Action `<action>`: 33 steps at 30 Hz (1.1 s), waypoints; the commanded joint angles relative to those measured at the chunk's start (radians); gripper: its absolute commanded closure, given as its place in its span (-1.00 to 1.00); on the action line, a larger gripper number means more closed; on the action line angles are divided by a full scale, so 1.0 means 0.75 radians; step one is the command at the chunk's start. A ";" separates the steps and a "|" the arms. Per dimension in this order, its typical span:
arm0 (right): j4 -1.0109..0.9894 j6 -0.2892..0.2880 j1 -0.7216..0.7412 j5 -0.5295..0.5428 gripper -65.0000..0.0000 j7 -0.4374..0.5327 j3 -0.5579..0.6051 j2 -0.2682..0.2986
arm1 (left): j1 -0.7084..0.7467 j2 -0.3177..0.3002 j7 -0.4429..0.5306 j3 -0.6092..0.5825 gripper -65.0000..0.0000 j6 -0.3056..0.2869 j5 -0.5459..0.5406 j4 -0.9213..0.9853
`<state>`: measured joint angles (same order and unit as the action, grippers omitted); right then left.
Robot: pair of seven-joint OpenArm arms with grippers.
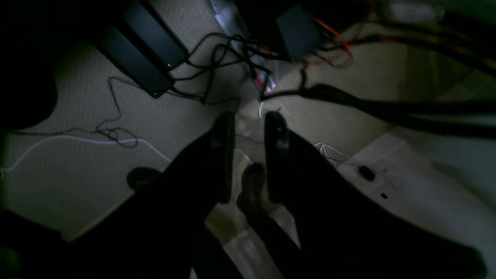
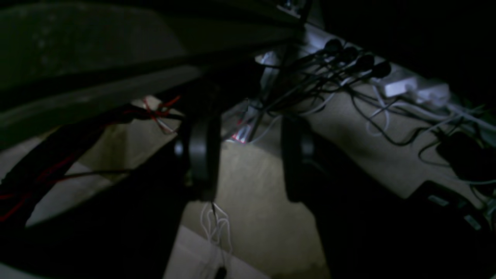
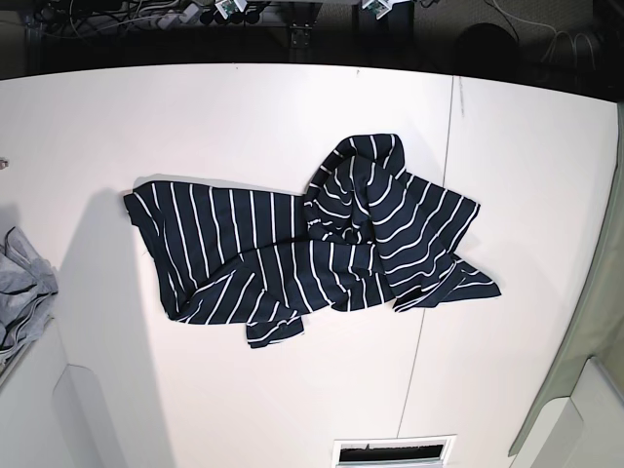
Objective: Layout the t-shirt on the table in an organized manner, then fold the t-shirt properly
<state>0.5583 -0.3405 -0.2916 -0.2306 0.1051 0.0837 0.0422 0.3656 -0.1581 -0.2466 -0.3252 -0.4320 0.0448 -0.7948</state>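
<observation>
White table [image 3: 244, 107] fills the base view; a grey cloth [image 3: 19, 283] lies at its left edge and the t-shirt [image 3: 312, 244] sits crumpled mid-table, neither gripper near it. Over carpet and cables [image 1: 209, 62], the right gripper [image 2: 248, 162] and left gripper [image 1: 250, 155] hang part-open, holding nothing.

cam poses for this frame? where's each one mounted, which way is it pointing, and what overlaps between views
left wrist: on the left arm, aimed past the open left gripper at carpet floor and cables.
right wrist: on the right arm, aimed past the open right gripper at floor and a power strip.
base: overhead, looking down on the crumpled t-shirt on the table, grey cloth at its edge; both grippers' tips show at the top edge.
shared: both wrist views show dim floor with cables, neither shows the t-shirt.
</observation>
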 commanded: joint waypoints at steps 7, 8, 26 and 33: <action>0.238 -0.092 -0.173 0.082 0.20 0.009 0.003 0.047 | 0.132 -0.031 0.004 0.033 0.49 -0.013 -0.045 -0.251; 0.274 -0.117 -0.195 0.101 0.20 0.009 0.003 0.056 | 0.143 -0.031 0.004 0.047 0.49 -0.013 -0.055 -0.279; 1.074 -0.254 -0.624 0.285 0.20 -0.008 0.002 0.246 | 0.413 -0.031 -0.149 0.532 0.49 -0.321 -0.386 -0.862; 1.358 -0.254 -0.735 0.284 0.20 -0.012 0.001 0.284 | 0.494 -0.031 -0.258 0.665 0.49 -0.355 -0.511 -1.095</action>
<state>1.5650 -0.5198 -0.8280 -0.0273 0.0742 0.0849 0.2501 0.7227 -0.1795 -0.4496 0.1707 -0.6819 -0.3252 -1.6039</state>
